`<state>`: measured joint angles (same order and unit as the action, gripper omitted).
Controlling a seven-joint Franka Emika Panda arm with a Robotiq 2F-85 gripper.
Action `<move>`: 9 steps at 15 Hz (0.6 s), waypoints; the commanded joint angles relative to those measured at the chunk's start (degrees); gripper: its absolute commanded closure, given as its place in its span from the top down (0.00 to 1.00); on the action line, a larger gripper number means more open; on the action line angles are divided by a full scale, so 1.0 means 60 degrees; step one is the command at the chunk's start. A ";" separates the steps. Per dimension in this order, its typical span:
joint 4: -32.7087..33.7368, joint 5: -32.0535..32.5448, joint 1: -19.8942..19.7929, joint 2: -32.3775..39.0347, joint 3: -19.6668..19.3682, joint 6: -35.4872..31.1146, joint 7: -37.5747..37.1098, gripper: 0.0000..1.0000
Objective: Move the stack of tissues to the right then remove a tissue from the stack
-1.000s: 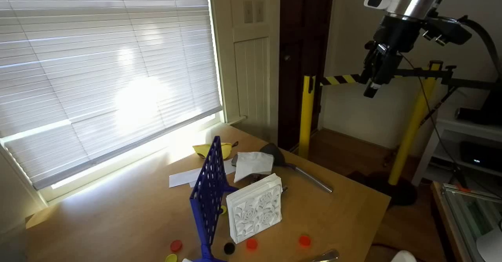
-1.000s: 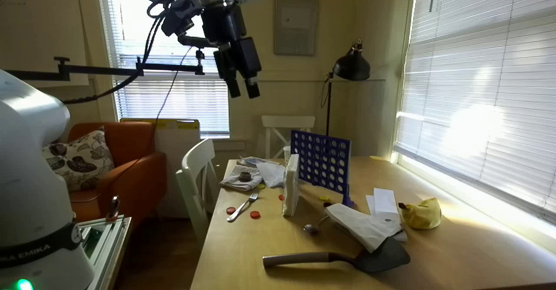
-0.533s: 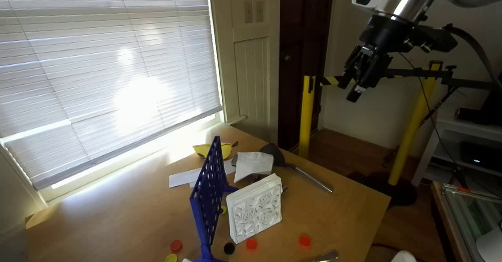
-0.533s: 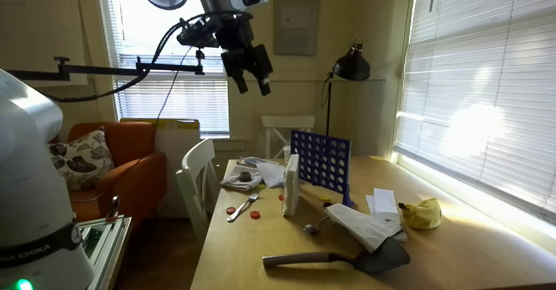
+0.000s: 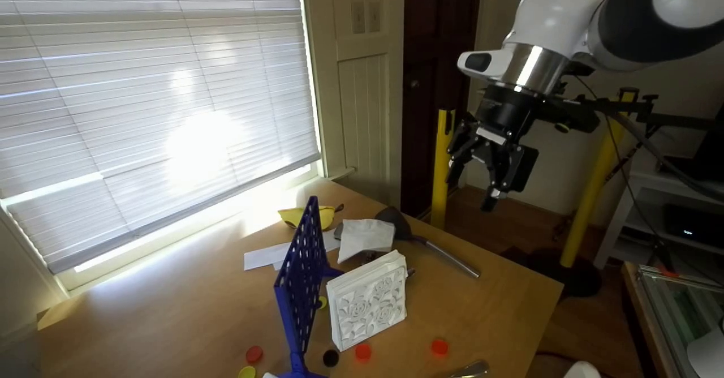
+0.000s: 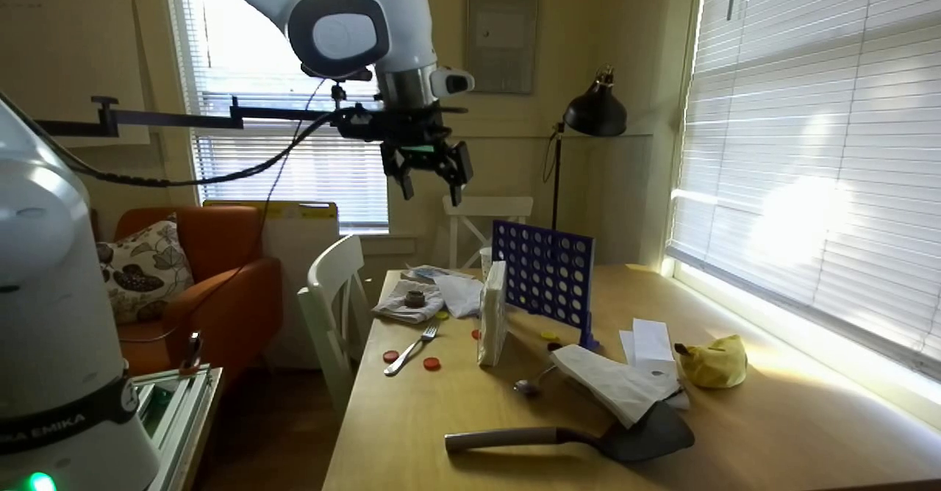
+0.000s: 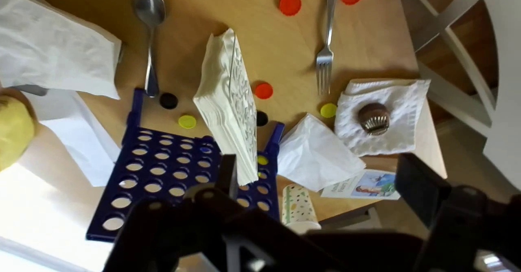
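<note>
the arm (image 5: 551,16) has brought its gripper (image 6: 431,197) lower, jaws well apart on nothing, so the approach seems underway. below it stand the blue rack (image 7: 167,180) and, just beside that, the stack of tissues (image 5: 367,304), on edge, ungripped. the patterned cup (image 7: 299,202), below the jaws, hides its contents.

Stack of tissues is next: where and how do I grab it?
I'd take the stack of tissues by its top edge at the end nearer the spoon, lowering the gripper from above with jaws astride its thickness. It stands on edge, narrow side up, and that end sits farther from the blue rack, likely leaving more room.
</note>
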<state>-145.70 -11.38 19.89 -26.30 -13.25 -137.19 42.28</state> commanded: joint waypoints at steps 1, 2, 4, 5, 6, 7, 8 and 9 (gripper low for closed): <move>0.0454 -0.0278 0.0650 0.1291 -0.0985 0.0045 0.2471 1.00; 0.0078 -0.0364 -0.0256 0.0617 0.0007 0.0065 0.1567 1.00; 0.0181 -0.0397 -0.0255 0.1102 -0.0168 0.0069 0.2334 1.00; 0.0239 -0.0396 -0.0266 0.1229 -0.0163 0.0069 0.2429 1.00; 0.0288 -0.0396 -0.0259 0.1286 -0.0150 0.0069 0.2461 1.00; 0.0205 -0.0530 -0.0107 0.1288 -0.0243 -0.0193 0.2973 1.00; 0.0106 -0.0753 0.0076 0.1559 -0.0285 -0.0724 0.3840 1.00; 0.0105 -0.0910 0.0031 0.1691 -0.0169 -0.0886 0.4255 1.00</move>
<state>-144.08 -12.55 21.67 -18.83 -16.86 -138.00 58.96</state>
